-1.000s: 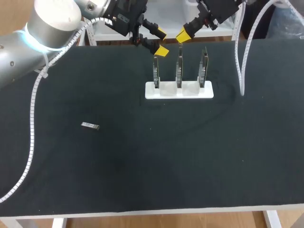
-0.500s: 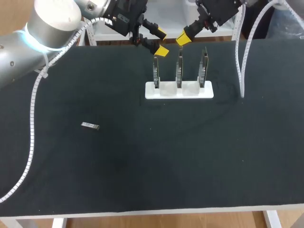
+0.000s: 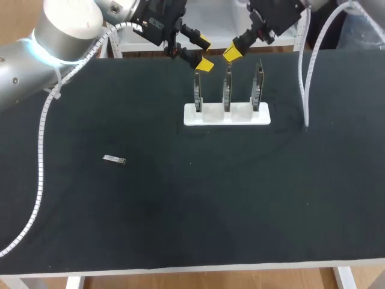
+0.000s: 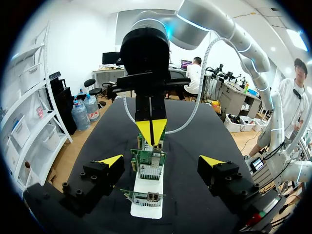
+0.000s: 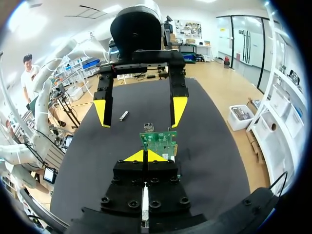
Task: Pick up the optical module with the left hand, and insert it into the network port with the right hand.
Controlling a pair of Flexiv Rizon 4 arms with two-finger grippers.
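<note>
The optical module (image 3: 113,159), a small silver bar, lies on the black table (image 3: 180,211) at the left, far from both grippers. It also shows in the right wrist view as the module (image 5: 124,115) beyond the left gripper's fingers. My left gripper (image 3: 203,53) hangs open at the table's back, just behind the left card of the stand. My right gripper (image 3: 233,53) is shut with nothing in it, above the top of the middle card. The two grippers face each other: the left gripper (image 4: 161,161) looks past the cards at the shut right fingertips (image 4: 151,131).
A white stand (image 3: 227,116) at the back middle holds three upright network cards (image 3: 227,90). In the wrist views the cards (image 4: 148,168) sit between the two grippers, and one card (image 5: 160,142) is just ahead of my right gripper (image 5: 145,156). White cables hang from both arms.
My right gripper has shifted slightly down toward the top of the middle card. The left arm and the module have not moved.
</note>
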